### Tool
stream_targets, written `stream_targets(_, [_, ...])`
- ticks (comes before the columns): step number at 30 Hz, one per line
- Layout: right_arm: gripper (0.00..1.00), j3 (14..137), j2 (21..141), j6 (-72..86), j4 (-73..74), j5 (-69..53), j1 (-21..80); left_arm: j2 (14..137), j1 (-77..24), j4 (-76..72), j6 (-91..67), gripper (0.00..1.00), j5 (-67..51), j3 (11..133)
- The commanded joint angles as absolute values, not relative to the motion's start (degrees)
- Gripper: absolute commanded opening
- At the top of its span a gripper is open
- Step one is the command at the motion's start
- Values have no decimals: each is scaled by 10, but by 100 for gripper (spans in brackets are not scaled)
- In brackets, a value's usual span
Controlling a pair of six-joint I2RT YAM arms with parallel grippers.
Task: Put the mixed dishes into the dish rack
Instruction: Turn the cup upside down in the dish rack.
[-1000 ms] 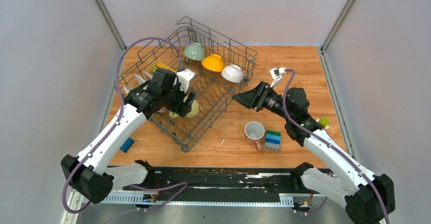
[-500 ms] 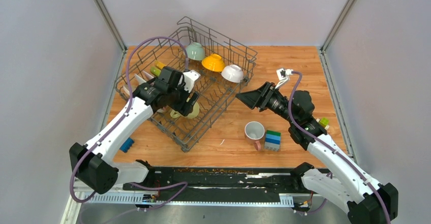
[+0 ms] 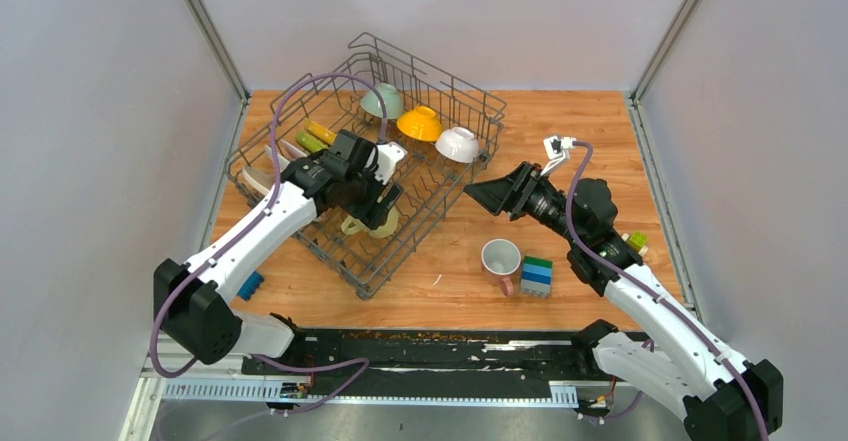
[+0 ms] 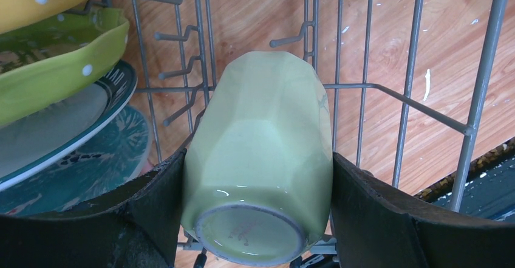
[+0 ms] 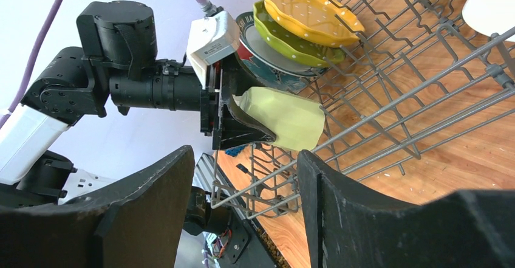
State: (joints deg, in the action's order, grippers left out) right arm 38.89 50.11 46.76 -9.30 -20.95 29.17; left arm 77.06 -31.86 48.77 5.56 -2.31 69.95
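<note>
Top external view: on the wooden worktop (image 3: 560, 131), nearest its front edge, a white pink-handled mug (image 3: 501, 258) stood upright right of centre, with a stack of green and blue toy blocks (image 3: 537, 275) just beside it. A small blue object (image 3: 250, 285) lay near the front left.

Behind these, the grey wire dish rack (image 3: 372, 283) sat at an angle across the left half of the worktop. The left gripper (image 4: 256, 161) reached over the rack's near part and clamped a pale yellow mug (image 4: 261, 116) between its two fingers, one on each side. The mug was tipped over, its base towards the wrist camera and its mouth pointing away, above the upright tines. Whether it touched the wires could not be told.

The right gripper (image 3: 480, 195) hovered just off the rack's right side, well above the worktop. Its fingers were spread apart with nothing between them, pointing towards the rack.

Further back, along the rack's left side, four dishes stood on edge: a teal-blue patterned dish, a patterned-rim plate (image 4: 91, 122), a green scalloped plate (image 4: 54, 67) and a yellow scalloped plate (image 5: 310, 13).

Along the rack's far side, three bowls sat upside down in a row: a pale green bowl (image 3: 381, 101), a yellow-orange bowl (image 3: 420, 122) and a white bowl (image 3: 457, 144).
</note>
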Motion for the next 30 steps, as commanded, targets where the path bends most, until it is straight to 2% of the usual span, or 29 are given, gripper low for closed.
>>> stream_targets(1, [64,389,499,458,-102,-200,290,785,-328,492,68,0,-3,724])
stream_targets(9, [64,392,504,461,-102,-205,290,797,-335,486,64,0,-2,722])
stream_targets(13, [64,390,500,462,-102,-203,290,804,-336,488,63,4,-2,724])
stream_targets(17, [64,388,498,462,-101,-202,290,807,-337,490,63,14,10,726])
stream_targets(26, [64,388,498,462,-101,-201,290,818,-343,495,57,29,24,729])
stream_targets(29, [64,388,497,462,-101,-202,290,818,-344,495,53,39,24,731])
stream_targets(30, [64,388,498,462,-101,-202,290,819,-344,495,53,45,26,731])
